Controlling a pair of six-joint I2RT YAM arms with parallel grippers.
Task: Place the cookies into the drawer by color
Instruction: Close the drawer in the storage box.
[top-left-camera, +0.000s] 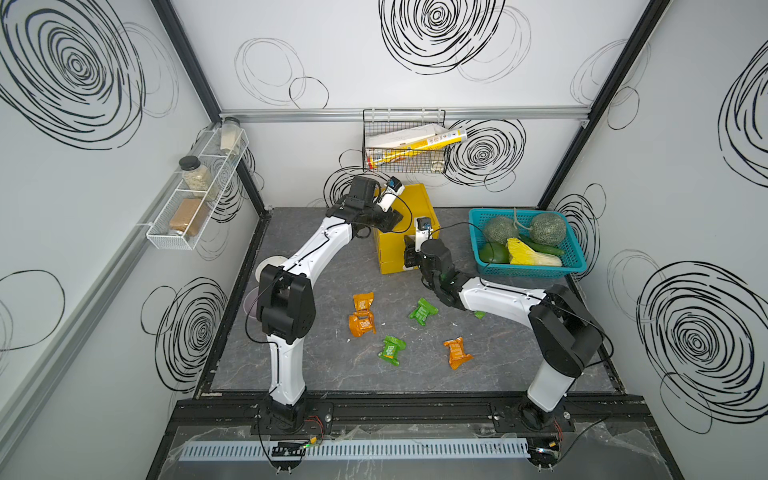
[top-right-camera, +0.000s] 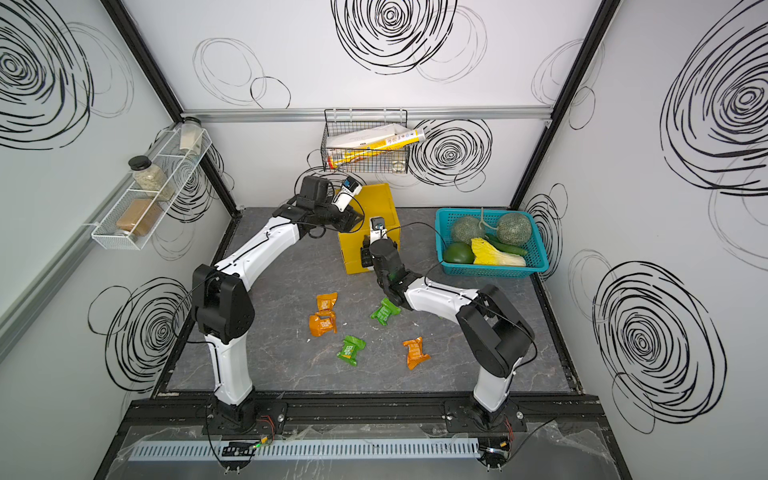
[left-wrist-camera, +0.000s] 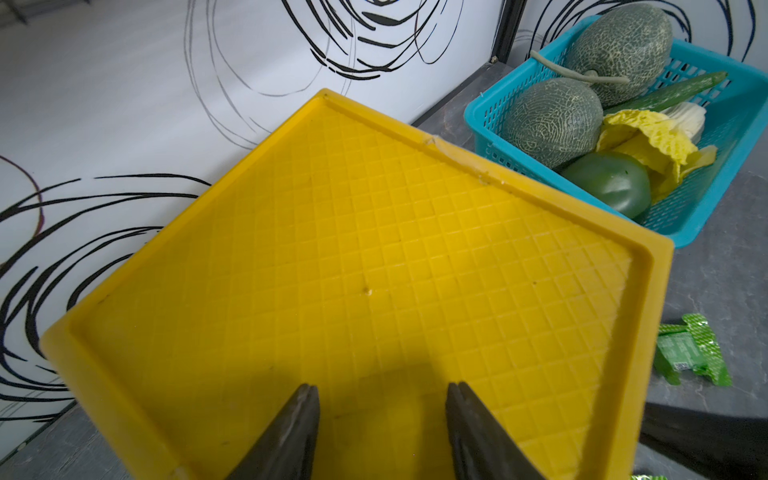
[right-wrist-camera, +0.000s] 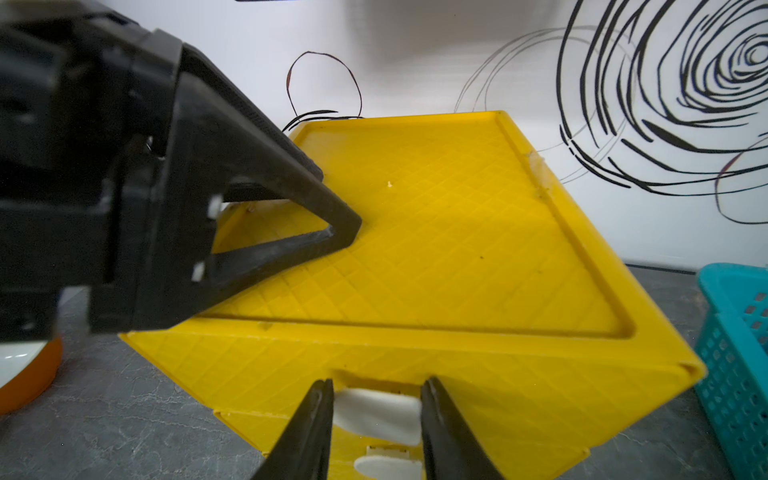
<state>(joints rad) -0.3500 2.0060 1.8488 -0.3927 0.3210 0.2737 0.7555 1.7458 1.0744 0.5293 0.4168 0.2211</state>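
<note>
Three orange cookies (top-left-camera: 363, 302) (top-left-camera: 362, 324) (top-left-camera: 457, 352) and three green cookies (top-left-camera: 423, 311) (top-left-camera: 391, 350) (top-left-camera: 480, 314), one barely showing, are lying on the surface (top-left-camera: 311, 374). One yellow drawer (top-left-camera: 415, 203) chest is standing near one teal basket (top-left-camera: 536, 272), which is holding two melons (top-left-camera: 500, 230) (top-left-camera: 547, 227), one pepper (top-left-camera: 493, 252), one cabbage (top-left-camera: 528, 253) and one cucumber (top-left-camera: 544, 248).

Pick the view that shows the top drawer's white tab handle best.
Right wrist view: the white tab handle sits close up between the jaws of the right gripper. Both top views: the right arm hides it. Left wrist view: only the top of the drawer, no handle.
</note>
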